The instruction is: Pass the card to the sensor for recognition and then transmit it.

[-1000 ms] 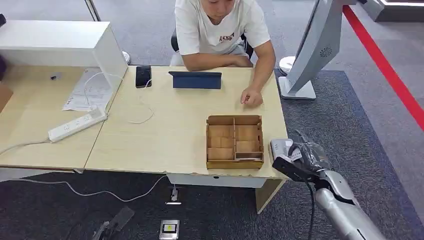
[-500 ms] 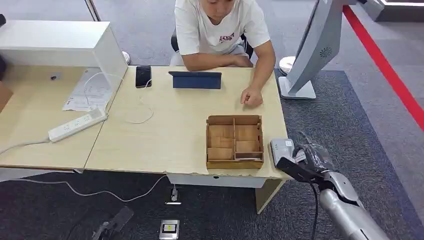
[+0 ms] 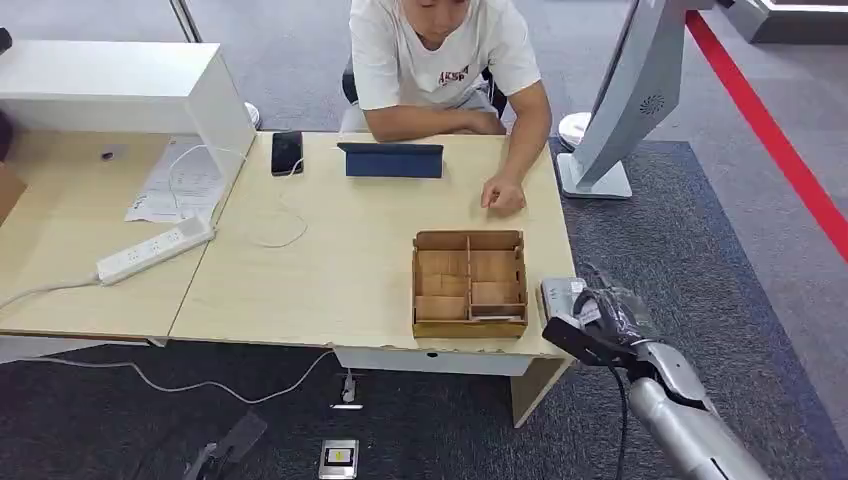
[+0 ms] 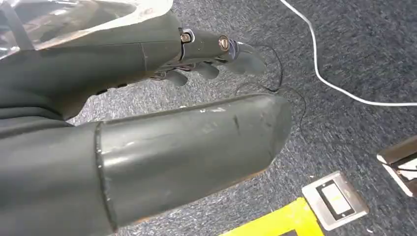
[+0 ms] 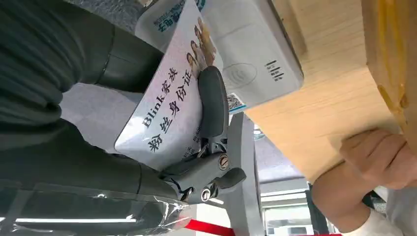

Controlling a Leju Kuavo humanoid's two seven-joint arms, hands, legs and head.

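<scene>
Left robot hand (image 4: 196,64) hangs down over the grey carpet with its fingers loosely curled and nothing in them, near a white cable (image 4: 339,81) and a floor socket plate (image 4: 334,199). Moving right along the worktop (image 3: 330,270): a white power strip (image 3: 155,248) on the left, a phone (image 3: 287,152) and a dark tablet (image 3: 391,160) at the far edge, then a partitioned wooden box (image 3: 469,283) near the front. A seated person's hand (image 3: 503,195) rests just beyond the box. At the near right corner sits the white card sensor (image 5: 255,54). Right robot hand (image 3: 605,315) is just beside it, pinching the card (image 5: 172,108) between thumb and fingers. The card's printed face shows in the wrist view, with its edge right over the sensor; can't tell if they're touching.
</scene>
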